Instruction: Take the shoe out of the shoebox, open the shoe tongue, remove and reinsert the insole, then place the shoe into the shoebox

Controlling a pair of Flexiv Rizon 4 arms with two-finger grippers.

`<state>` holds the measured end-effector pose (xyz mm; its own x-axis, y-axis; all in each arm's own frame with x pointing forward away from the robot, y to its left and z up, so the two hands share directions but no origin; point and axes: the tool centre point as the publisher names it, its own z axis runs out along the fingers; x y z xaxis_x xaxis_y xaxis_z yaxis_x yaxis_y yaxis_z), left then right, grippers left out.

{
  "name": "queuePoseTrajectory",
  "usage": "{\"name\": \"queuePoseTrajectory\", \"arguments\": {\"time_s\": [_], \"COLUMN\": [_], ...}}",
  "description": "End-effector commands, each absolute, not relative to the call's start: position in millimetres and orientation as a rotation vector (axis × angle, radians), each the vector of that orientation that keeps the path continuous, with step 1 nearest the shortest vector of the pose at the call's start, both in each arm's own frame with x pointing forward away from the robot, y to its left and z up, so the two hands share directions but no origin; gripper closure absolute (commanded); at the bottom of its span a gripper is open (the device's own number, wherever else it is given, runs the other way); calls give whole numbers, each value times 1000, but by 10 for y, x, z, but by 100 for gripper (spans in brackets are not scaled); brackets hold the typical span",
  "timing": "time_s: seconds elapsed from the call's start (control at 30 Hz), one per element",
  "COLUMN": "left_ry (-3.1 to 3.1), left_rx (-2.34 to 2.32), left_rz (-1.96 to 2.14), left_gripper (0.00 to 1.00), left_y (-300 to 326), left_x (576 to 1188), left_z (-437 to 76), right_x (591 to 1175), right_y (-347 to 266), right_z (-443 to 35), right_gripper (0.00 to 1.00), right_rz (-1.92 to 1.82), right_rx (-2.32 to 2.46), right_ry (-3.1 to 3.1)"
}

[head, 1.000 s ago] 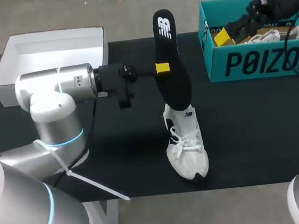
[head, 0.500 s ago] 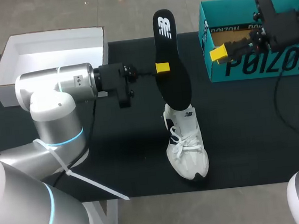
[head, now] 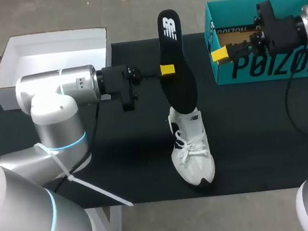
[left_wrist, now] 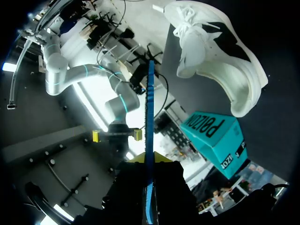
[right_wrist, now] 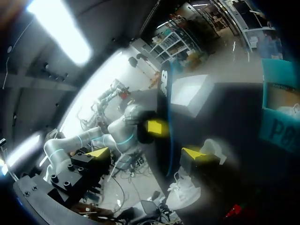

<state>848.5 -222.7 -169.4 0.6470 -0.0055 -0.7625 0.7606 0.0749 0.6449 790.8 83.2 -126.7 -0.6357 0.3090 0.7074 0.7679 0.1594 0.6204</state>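
Noted against the earlier frames: right gripper (head: 220, 54) down from above the teal shoebox (head: 270, 67) and shifted leftward across its front wall. Left arm (head: 58, 95), insole and shoe unmoved.

Head view. Centre frame: black foam insole (head: 177, 74), long and round-ended, upright, white logo near the top. Lower end at the collar of the shoe (head: 192, 150); whether inside, cannot tell. Left edge pinched by the left gripper (head: 166, 70), on the silver arm from frame left. Lower centre: white lace-up shoe, dark toe tip, on the matte black table (head: 121, 168). Upper right: open cardboard shoebox, right gripper level with its front corner. Upper left: open white box (head: 54, 54).

Left wrist view. Left gripper (left_wrist: 150, 159) clamped on the insole (left_wrist: 149, 108), seen edge-on as a thin blue-edged strip between the fingers. Ahead: shoe (left_wrist: 215, 51) with chunky white sole, shoebox (left_wrist: 213, 140) beyond it. Far ahead: right gripper (left_wrist: 116, 135), tips spread.

Right wrist view. Right gripper (right_wrist: 146, 153) wide open, nothing between the tips. Ahead: dark insole (right_wrist: 165, 117), shoe (right_wrist: 185, 192) at its foot, shoebox (right_wrist: 281, 112) off to one side.
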Motion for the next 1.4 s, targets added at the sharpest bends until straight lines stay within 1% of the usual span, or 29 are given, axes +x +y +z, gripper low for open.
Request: {"name": "queuePoseTrajectory", "arguments": {"time_s": [0.03,0.27,0.5,1.03,1.13,1.2,1.33,1.37,1.4], "left_ry": [693,693,693,693,693,693,693,693,693], "left_rx": [1388,1388,1388,1388,1388,1388,1388,1388,1388], "left_rz": [-644,-644,-644,-644,-644,-644,-644,-644,-644], "left_gripper": [100,100,100,100,100,100,100,100,100], "left_y": [-2243,-2243,-2243,-2243,-2243,-2243,-2243,-2243,-2243], "left_x": [8475,8475,8475,8475,8475,8475,8475,8475,8475], "left_z": [-1702,-1702,-1702,-1702,-1702,-1702,-1702,-1702,-1702], "right_x": [8127,8227,8168,8114,8113,8116,8127,8133,8139], "right_y": [992,1186,1356,1452,1478,1493,1521,1524,1525], "right_z": [-1338,-1467,-1577,-1711,-1742,-1759,-1775,-1775,-1774], "right_gripper": [0,0,0,0,5,5,9,12,18], "right_rz": [-1434,-1418,-1399,-1382,-1377,-1376,-1376,-1377,-1379], "right_rx": [-951,-892,-844,-830,-829,-830,-828,-829,-829], "right_ry": [-2027,-2034,-2029,-2009,-2007,-2003,-1997,-1995,-1995]}}
